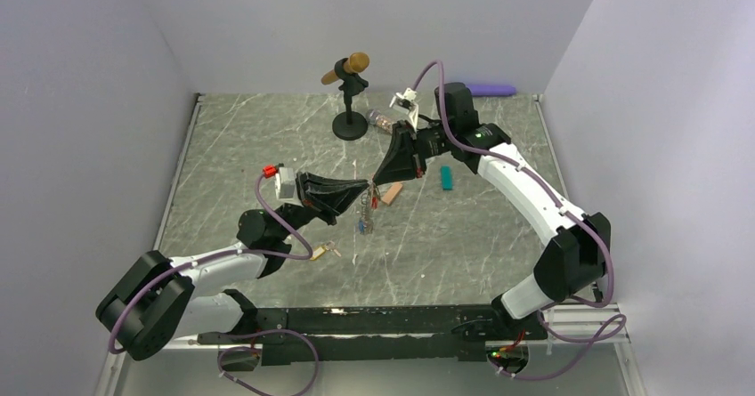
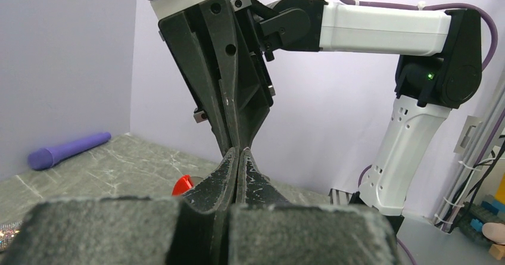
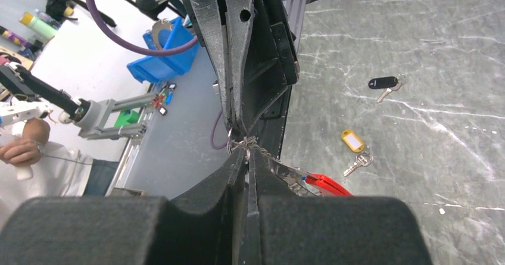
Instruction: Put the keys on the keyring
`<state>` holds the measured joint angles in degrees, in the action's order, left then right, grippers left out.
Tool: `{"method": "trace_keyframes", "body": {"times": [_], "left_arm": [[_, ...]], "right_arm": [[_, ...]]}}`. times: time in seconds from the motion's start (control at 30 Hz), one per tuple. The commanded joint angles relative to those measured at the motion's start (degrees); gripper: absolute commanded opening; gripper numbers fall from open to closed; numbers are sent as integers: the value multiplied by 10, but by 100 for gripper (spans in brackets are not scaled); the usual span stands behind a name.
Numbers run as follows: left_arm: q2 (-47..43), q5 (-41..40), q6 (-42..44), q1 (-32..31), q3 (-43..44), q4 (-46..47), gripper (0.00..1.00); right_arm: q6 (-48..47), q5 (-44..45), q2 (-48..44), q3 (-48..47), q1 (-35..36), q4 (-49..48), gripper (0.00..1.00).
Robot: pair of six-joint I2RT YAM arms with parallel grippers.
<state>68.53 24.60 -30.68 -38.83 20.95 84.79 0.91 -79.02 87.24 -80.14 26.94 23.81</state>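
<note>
Over the grey surface [image 1: 267,147], the left fingers [image 2: 238,161] and right fingers [image 3: 248,158] meet tip to tip. Both are pinched shut on the keyring [image 3: 321,184], which hangs lengthwise toward 6 o'clock beneath them. The yellow-tagged key [image 1: 326,252] lies loose at 7 o'clock, nearer the left arm [image 1: 214,262]. The black-tagged key [image 3: 384,83] lies beyond it. No writing is readable.

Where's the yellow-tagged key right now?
Loose on the marble table, right of centre in the right wrist view: the yellow-tagged key lies between the black-tagged key and the red clip of the keyring.
</note>
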Motion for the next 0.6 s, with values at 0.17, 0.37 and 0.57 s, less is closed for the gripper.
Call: {"method": "trace_keyframes", "body": {"times": [0.17,0.37,0.57], "left_arm": [[-2,10,-19,-3,14,105,0],[-4,17,-19,-2,19,105,0],[-2,25,-21,-2,23,105,0]], "right_arm": [[24,11,-39,10,-12,-35,31],[29,13,-48,13,-21,-40,34],[-71,12,-66,-13,-34,45,41]]}}
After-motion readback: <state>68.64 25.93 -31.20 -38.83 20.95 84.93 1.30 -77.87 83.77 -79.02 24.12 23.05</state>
